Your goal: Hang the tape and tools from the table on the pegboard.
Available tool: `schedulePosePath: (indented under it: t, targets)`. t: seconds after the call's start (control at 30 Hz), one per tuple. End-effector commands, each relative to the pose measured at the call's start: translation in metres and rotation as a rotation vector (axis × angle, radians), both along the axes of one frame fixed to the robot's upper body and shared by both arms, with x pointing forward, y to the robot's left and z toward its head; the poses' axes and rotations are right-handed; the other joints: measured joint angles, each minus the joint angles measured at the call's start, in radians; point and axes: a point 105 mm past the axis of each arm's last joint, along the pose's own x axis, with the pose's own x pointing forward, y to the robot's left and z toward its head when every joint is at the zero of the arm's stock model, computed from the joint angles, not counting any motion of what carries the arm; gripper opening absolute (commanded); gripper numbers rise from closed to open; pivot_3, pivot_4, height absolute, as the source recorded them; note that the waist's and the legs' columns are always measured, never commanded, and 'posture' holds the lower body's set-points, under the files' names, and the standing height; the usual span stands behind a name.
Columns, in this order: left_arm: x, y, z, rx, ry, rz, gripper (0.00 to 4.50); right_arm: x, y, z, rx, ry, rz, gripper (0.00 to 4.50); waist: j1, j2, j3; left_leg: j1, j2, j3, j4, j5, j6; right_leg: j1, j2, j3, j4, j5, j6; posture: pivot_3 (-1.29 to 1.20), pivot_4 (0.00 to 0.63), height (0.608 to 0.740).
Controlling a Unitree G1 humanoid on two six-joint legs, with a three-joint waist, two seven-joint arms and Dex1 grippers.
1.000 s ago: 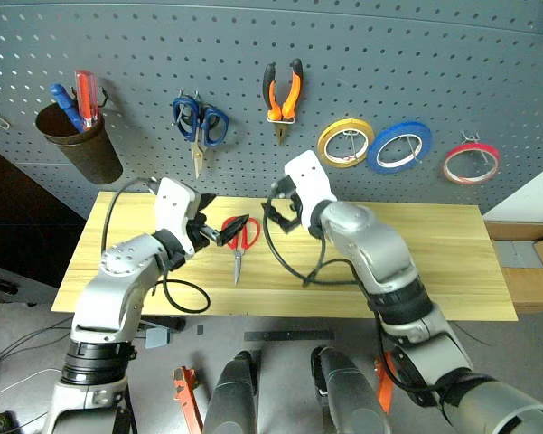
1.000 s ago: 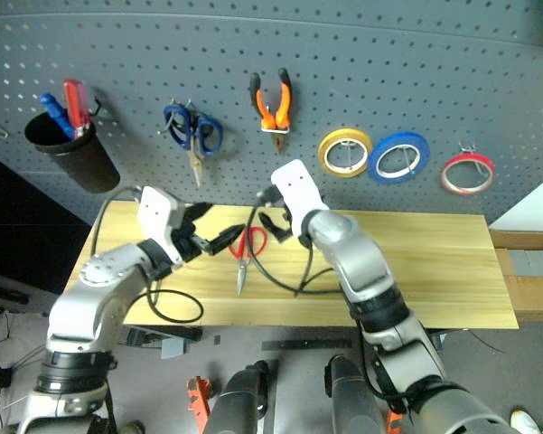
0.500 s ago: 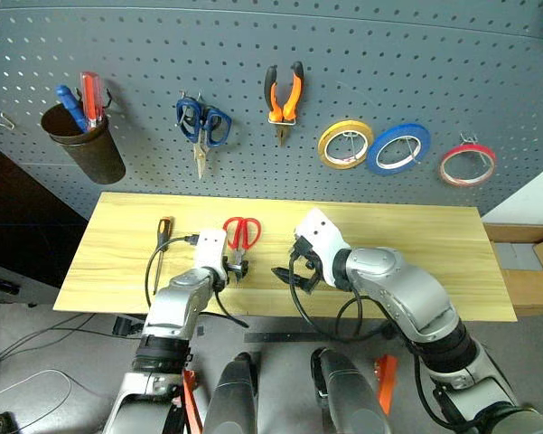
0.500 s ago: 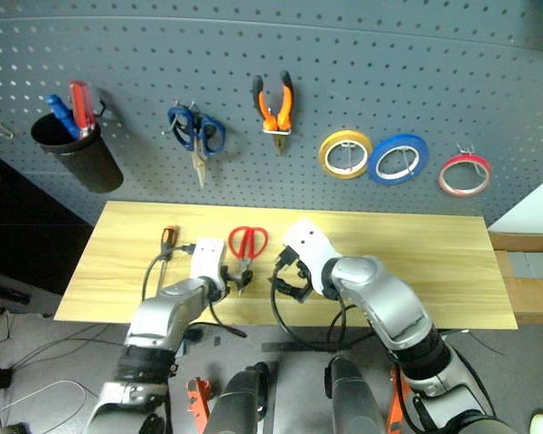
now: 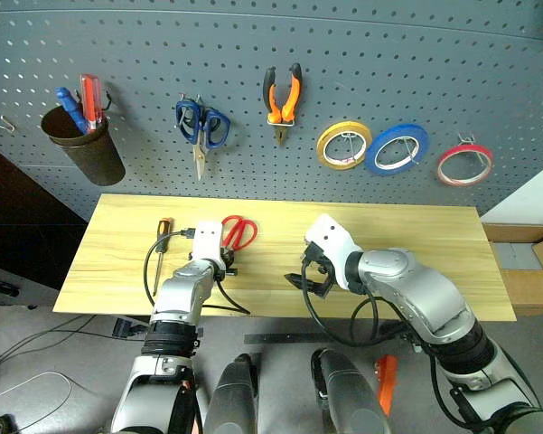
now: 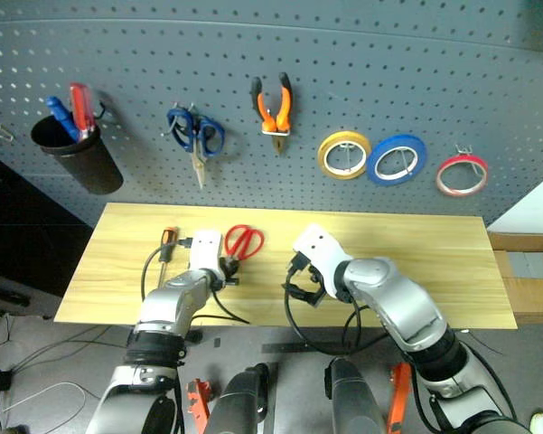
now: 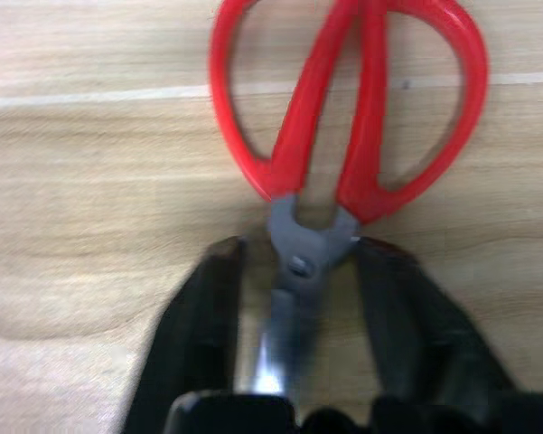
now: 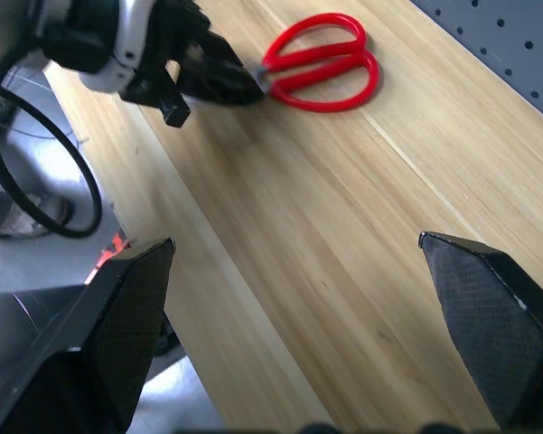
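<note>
1. The red-handled scissors lie flat on the table, in its left half about midway between the back and front edges. Their long axis runs roughly front to back, the finger loops toward the pegboard and the blades toward the front edge.
2. The left gripper is down over the blades. In the left wrist view its two black fingers flank the grey pivot and the blade, narrowly apart, and no firm pinch can be made out.
3. The blade tips are hidden under that gripper, and the upper ends of the handle loops are cut off in the wrist view.
4. The screwdriver with the black-and-orange handle lies just left of the left gripper, handle toward the back edge; part of its shaft is hard to make out behind a black cable.
5. The right gripper hovers near the middle of the table toward the front edge, its fingers spread wide around nothing.
6. On the pegboard hang the orange-and-black pliers and the red tape ring.
</note>
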Motion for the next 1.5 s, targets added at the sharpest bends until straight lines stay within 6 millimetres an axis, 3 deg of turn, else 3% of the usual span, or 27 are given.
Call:
schedulePosePath:
  t: [0.03, 0.07, 0.3, 0.57, 0.77, 0.97, 1.2, 1.5]
  targets:
    - [-0.004, -0.005, -0.009, -0.046, 0.012, -0.006, 0.54, 0.000, 0.001, 0.019, 0.027, -0.076, 0.026, 4.50, 0.000, 0.000, -0.002, 0.000, 0.000, 0.000, 0.000, 0.000, 0.000, 0.000, 0.000, 0.000, 0.000, 0.000, 0.000, -0.10, 0.271, 0.740]
    - [-0.003, -0.006, -0.009, -0.052, 0.006, -0.007, 0.27, 0.001, 0.000, 0.019, 0.024, -0.080, 0.025, 4.50, 0.000, 0.001, -0.003, 0.000, 0.000, 0.000, 0.000, 0.000, 0.000, 0.000, 0.000, 0.000, 0.000, 0.000, 0.000, -0.10, 0.269, 0.740]
    - [-0.008, -0.005, 0.017, -0.028, -0.171, -0.083, 0.26, 0.001, -0.009, 0.023, 0.020, -0.116, 0.015, 4.50, -0.001, 0.001, -0.005, 0.000, 0.000, 0.000, 0.000, 0.000, 0.000, 0.000, 0.000, 0.000, -0.001, 0.000, 0.000, -0.10, 0.257, 0.740]
    - [-0.050, -0.003, 0.087, 0.152, -0.590, -0.266, 0.26, -0.016, -0.018, 0.047, 0.109, -0.207, 0.086, 4.50, -0.002, 0.001, -0.005, 0.000, 0.002, 0.000, -0.001, 0.000, 0.000, 0.000, -0.001, 0.000, -0.002, 0.000, 0.000, -0.11, 0.262, 0.740]
    - [-0.084, 0.006, 0.131, 0.403, -0.834, -0.314, 0.26, -0.030, -0.020, 0.062, 0.179, -0.277, 0.197, 4.50, -0.002, 0.002, -0.005, 0.000, 0.001, 0.001, -0.001, 0.000, 0.000, 0.000, -0.001, 0.001, -0.002, 0.000, 0.000, -0.10, 0.257, 0.740]
    - [-0.097, 0.020, 0.154, 0.527, -0.937, -0.269, 0.26, -0.029, -0.022, 0.067, 0.209, -0.283, 0.237, 4.50, 0.000, 0.001, -0.008, 0.000, 0.001, 0.001, -0.001, 0.000, 0.000, 0.001, 0.000, 0.001, -0.002, 0.000, 0.000, -0.08, 0.242, 0.740]
    - [-0.084, 0.032, 0.172, 0.567, -0.997, -0.200, 0.26, -0.022, -0.022, 0.074, 0.228, -0.284, 0.245, 4.50, 0.002, 0.001, -0.010, 0.000, 0.001, 0.001, 0.000, 0.000, 0.000, 0.001, 0.001, 0.000, -0.002, 0.000, 0.000, -0.07, 0.233, 0.740]
    - [-0.054, 0.029, 0.171, 0.560, -0.983, -0.255, 0.26, -0.017, -0.022, 0.091, 0.257, -0.339, 0.232, 4.50, 0.000, 0.001, -0.010, 0.000, 0.001, 0.001, -0.001, 0.000, 0.000, 0.001, 0.001, 0.000, -0.002, 0.000, 0.000, -0.11, 0.244, 0.740]
